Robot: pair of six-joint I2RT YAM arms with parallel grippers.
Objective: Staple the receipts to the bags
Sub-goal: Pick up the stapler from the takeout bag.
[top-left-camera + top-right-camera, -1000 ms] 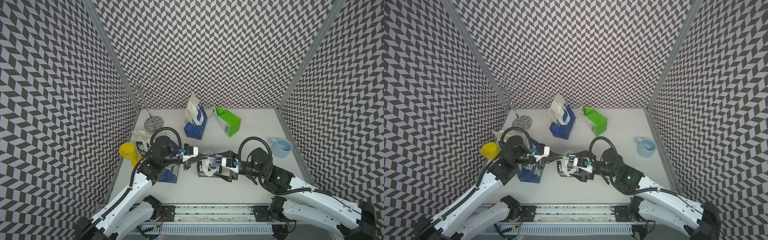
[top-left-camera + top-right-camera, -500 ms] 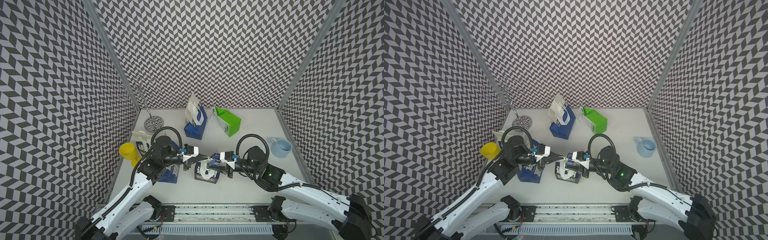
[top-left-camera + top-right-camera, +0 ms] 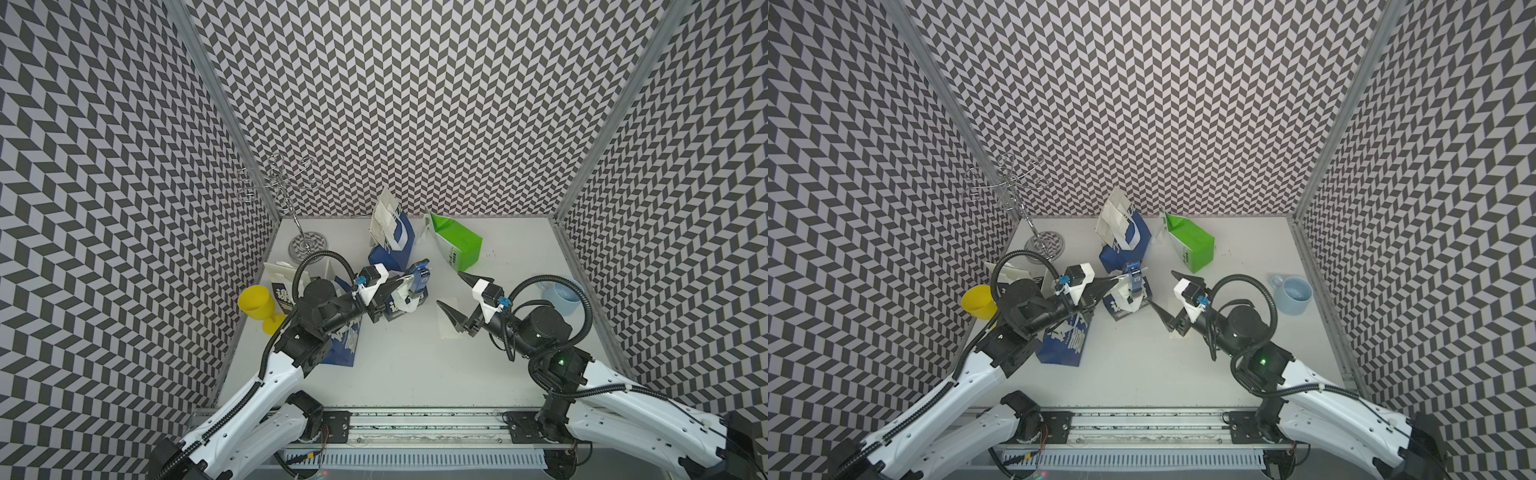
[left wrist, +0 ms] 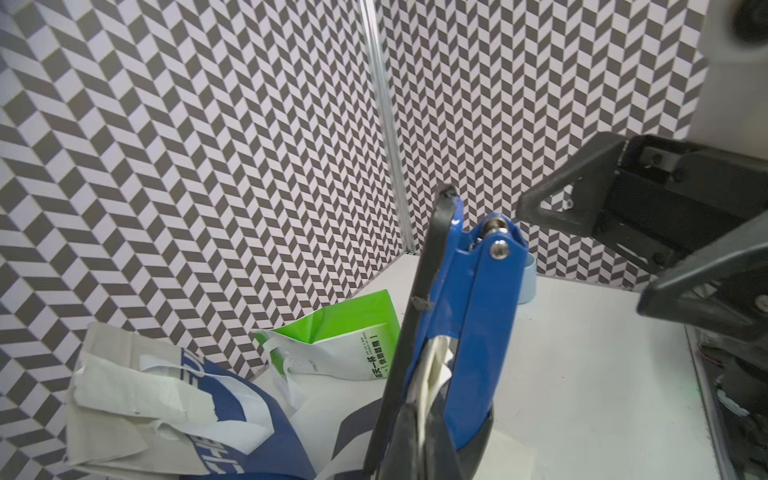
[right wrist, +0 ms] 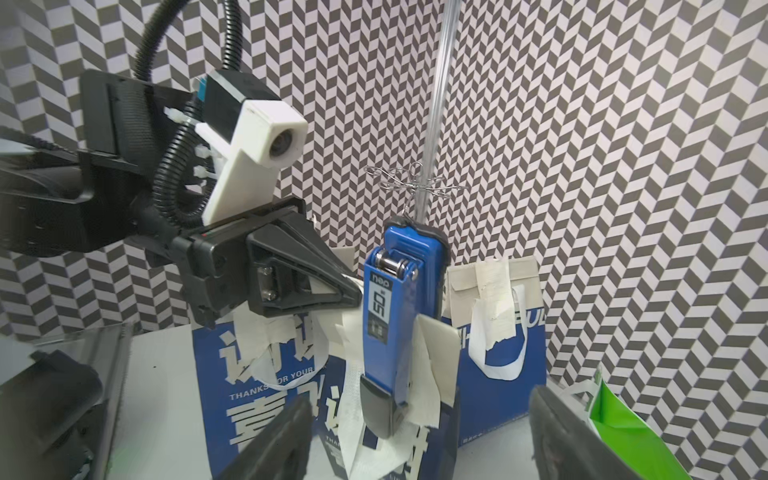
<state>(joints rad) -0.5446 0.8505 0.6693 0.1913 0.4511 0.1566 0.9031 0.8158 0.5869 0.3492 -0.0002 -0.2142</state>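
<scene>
Bag (image 3: 392,311): blue paper, standing just left of the middle of the desk (image 3: 415,374). Light and thin-walled; likely to tip or crumple if pushed.
Receipt (image 5: 436,353): cream slip at the bag's top edge. Flimsy; best pinched at a free edge.
Left gripper (image 3: 400,282): closed, tips pinching white paper at the bag's top, apparently the receipt.
Stapler (image 3: 419,279): upright, mouth over bag top and slip. Stiff, probably top-heavy.
Loose receipt (image 3: 449,331): flat on the desk, right of middle.
Right gripper (image 3: 449,288): jaws wide apart, empty, above the loose receipt, clear of the stapler.

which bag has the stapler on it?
The dark blue bag at the left gripper, mid-table: the blue stapler stands on its top edge; other bags carry none.
</scene>
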